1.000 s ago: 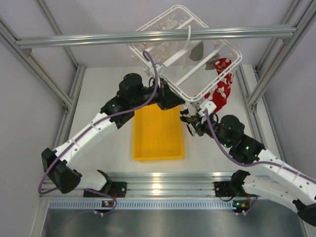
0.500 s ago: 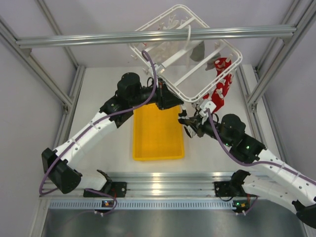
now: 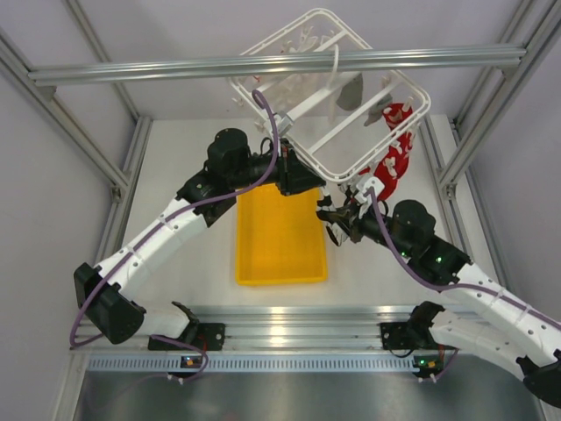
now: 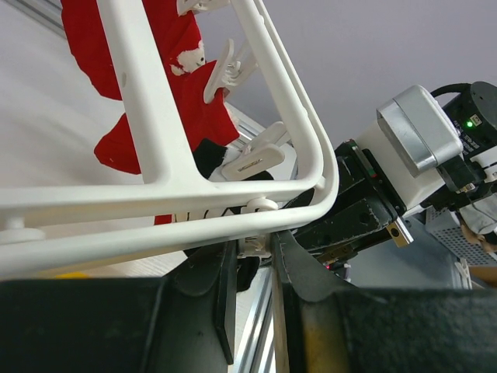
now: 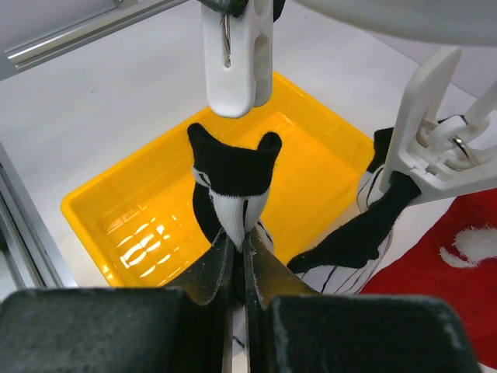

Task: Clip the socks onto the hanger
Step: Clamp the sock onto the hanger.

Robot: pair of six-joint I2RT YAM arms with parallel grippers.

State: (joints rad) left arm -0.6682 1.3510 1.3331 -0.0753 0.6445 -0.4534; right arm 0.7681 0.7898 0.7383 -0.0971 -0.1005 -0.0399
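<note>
The white hanger (image 3: pixel 386 141) hangs tilted from the beam; its bar (image 4: pixel 155 116) fills the left wrist view. My left gripper (image 3: pixel 311 182) (image 4: pixel 252 245) is shut on a small white clip piece under the hanger's near corner. My right gripper (image 3: pixel 331 213) (image 5: pixel 239 241) is shut on a white sock with black stripes and black toe (image 5: pixel 233 175), held upright just below a closed white clip (image 5: pixel 233 62). Another striped sock (image 5: pixel 365 233) hangs clipped to its right. Red socks (image 3: pixel 390 158) (image 4: pixel 198 116) hang from the hanger's right side.
The yellow tray (image 3: pixel 280 254) (image 5: pixel 116 210) lies under both grippers. The grey aluminium beam (image 3: pixel 175 68) crosses above the hanger. Frame posts stand at the left (image 3: pixel 123 167) and right (image 3: pixel 456 158) of the table.
My right gripper has edged slightly left with the striped sock, closer to the hanger's near corner. The left arm and hanger have barely moved.
</note>
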